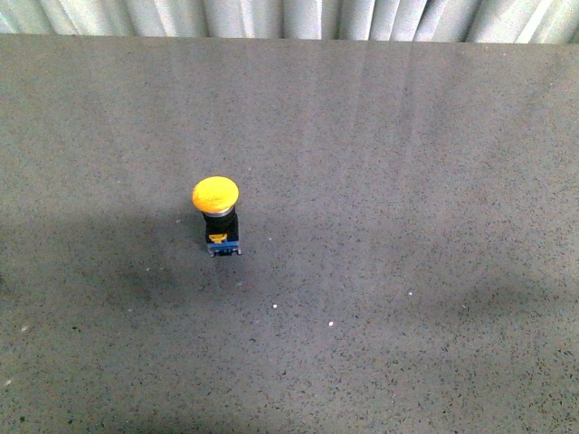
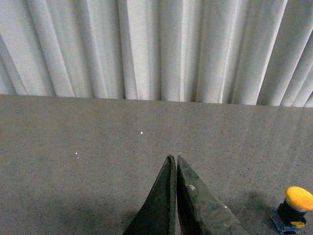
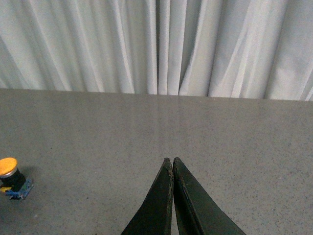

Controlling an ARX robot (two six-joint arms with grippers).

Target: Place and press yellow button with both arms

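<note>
The yellow button (image 1: 217, 217) stands upright on the grey table, left of centre in the front view: round yellow cap, black body, blue base. No arm shows in the front view. My left gripper (image 2: 174, 158) is shut and empty, with the button (image 2: 295, 208) off to one side of it and apart. My right gripper (image 3: 170, 160) is shut and empty, with the button (image 3: 11, 175) off to its other side and apart.
The grey speckled table (image 1: 407, 181) stretches on all sides of the button. A white pleated curtain (image 1: 289, 16) hangs behind its far edge. A few small white specks (image 1: 330, 323) lie near the front.
</note>
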